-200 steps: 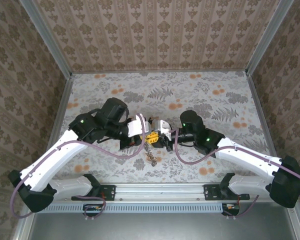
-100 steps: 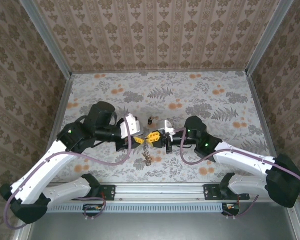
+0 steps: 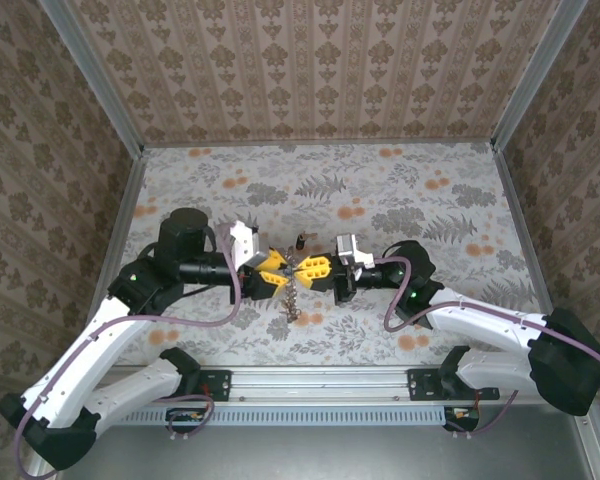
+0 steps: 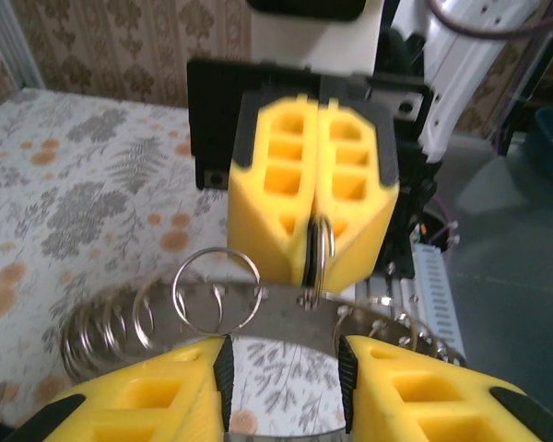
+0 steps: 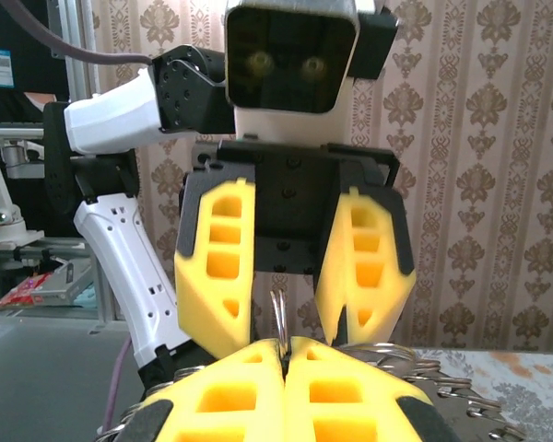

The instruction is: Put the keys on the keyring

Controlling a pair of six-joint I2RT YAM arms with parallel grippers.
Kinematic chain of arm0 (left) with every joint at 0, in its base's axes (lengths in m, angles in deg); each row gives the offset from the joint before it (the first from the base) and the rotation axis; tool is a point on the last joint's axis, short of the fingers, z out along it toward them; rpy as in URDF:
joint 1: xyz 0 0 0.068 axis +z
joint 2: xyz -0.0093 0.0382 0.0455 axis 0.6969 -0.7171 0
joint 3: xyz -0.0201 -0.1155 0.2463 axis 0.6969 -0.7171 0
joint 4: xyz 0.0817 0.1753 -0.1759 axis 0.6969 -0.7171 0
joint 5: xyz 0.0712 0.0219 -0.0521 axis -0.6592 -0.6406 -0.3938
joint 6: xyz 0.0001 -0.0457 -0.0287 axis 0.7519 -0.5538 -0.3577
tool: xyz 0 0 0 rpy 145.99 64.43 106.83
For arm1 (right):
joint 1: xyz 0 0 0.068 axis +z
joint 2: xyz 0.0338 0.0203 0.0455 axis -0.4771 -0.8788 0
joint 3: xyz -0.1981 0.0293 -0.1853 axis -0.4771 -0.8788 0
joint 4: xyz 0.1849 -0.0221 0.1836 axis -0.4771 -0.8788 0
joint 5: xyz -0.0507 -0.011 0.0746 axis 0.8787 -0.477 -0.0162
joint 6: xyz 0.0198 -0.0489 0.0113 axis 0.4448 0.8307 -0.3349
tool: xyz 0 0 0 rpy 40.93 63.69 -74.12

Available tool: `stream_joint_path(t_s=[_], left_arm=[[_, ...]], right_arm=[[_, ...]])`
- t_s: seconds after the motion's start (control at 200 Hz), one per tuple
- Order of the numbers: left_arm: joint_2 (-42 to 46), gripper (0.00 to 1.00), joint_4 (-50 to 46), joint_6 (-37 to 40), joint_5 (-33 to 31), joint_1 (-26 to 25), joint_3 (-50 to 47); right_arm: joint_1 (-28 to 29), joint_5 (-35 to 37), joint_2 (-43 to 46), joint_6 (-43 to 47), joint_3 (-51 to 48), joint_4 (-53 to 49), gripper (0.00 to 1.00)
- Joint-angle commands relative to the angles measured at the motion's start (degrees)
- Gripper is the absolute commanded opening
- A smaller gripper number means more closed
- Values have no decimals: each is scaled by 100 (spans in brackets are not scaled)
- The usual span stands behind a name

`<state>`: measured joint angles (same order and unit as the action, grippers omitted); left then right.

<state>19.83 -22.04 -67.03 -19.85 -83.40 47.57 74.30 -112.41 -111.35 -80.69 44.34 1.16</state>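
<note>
Nearest the arm bases, the keyring (image 4: 278, 309) was held up between the two tools, above the flowered worktop (image 3: 430, 190). It was a grey metal hoop strung with small wire loops, a cluster of which dangled below it toward the near edge. To the keyring's left, the left tool (image 3: 272, 270) stood with its yellow fingers partway apart. The hoop passed between their tips without being clamped, as far as the left wrist view showed. To the keyring's right, the right tool (image 3: 310, 268) was squeezed fully closed on one small wire loop (image 4: 321, 250) sitting on the hoop, so it appeared to carry the weight. Beyond the keyring, a small dark object (image 3: 300, 240) lay on the worktop; it might have been a key but was too small to tell. No key could be made out on the hoop, so the threading seemed not yet done: a key had yet to be fetched and worked on.
</note>
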Motion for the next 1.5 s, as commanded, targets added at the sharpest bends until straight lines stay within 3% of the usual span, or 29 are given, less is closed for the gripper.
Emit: stream_joint_path(t_s=[0.0,0.295,0.485,0.65,0.84,1.125,1.285,1.39,1.495], left_arm=[[63,35,652,-367,536,21,-12],[13,24,648,-265,707,-18,-94],[134,29,468,-125,474,-15,-161],[219,28,356,-25,299,-16,-245],[176,10,397,26,453,-17,-204],[-15,0,457,-1,768,-66,-130],[-13,0,410,82,702,-85,-91],[65,0,188,183,255,-80,-15],[70,0,-173,373,-89,-81,94]], right_arm=[[69,-142,12,-14,24,447,0],[114,-111,-61,5,125,444,0],[122,-89,-53,-39,140,493,0],[122,-79,-28,-48,130,485,0],[126,-105,-18,-2,159,341,0],[247,57,113,623,235,-547,0],[252,208,187,855,273,-971,0],[247,391,374,1319,369,-1797,15],[245,495,503,1743,553,-2659,16]])
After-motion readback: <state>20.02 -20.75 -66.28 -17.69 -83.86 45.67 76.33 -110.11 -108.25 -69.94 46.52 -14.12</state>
